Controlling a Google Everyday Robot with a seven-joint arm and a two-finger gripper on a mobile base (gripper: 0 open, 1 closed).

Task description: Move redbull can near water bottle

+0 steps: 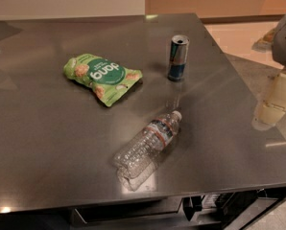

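Note:
The redbull can (178,58) stands upright on the grey metal table (47,128), toward the back right. The water bottle (147,145) lies on its side in front of the can, its white cap pointing toward the can, with a gap of bare table between them. My gripper (272,107) hangs at the right edge of the view, above the table's right side, well to the right of both the can and the bottle. It holds nothing that I can see.
A green snack bag (102,77) lies left of the can. The table's right edge runs close under the gripper, with floor beyond it. The front edge is just below the bottle.

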